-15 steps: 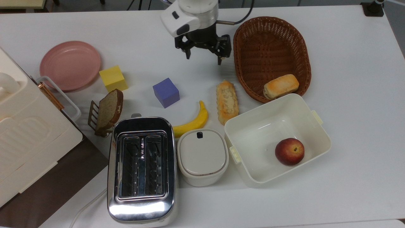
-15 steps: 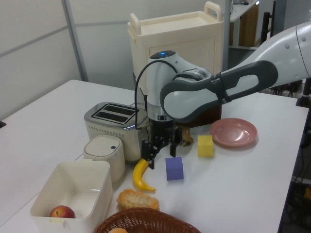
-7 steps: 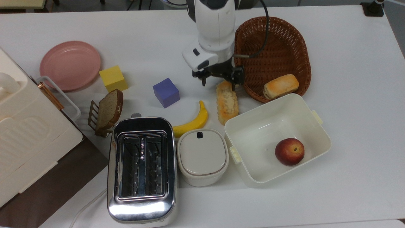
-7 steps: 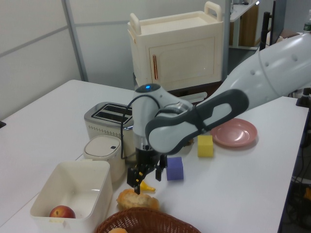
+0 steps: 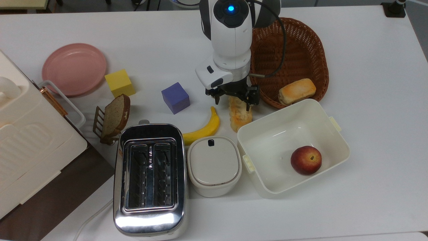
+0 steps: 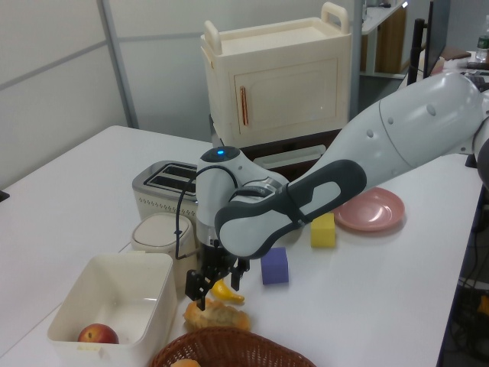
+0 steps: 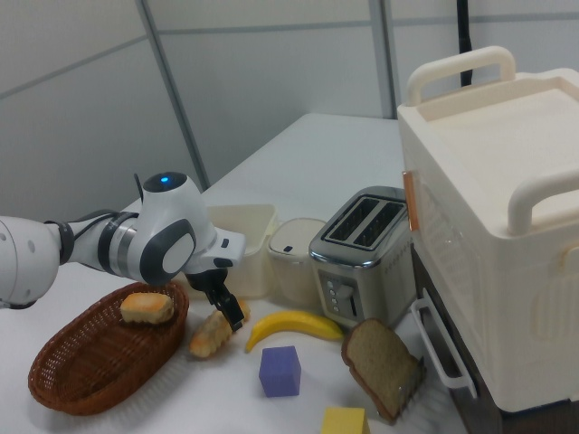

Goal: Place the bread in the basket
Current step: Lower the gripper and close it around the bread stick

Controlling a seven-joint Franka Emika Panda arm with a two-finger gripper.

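On the white table (image 5: 367, 67), the spread pincer (image 5: 233, 97) straddles the bread (image 5: 240, 117) beside the basket (image 5: 301, 43).

Bright, even light, soft shadows, and glare on the toaster (image 5: 149, 219).

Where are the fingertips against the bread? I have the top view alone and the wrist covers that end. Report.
Observer: In the left view the gripper is open, with its fingertips still above the top surface of the bread.
Operator: Confirm the bread is lying flat.
Observer: The left view shows it flat on the table, not propped on anything.
Operator: Give me the basket wall beside it.
Observer: In the right view the basket has a raised wall that appears to stand higher than the bread next to it.
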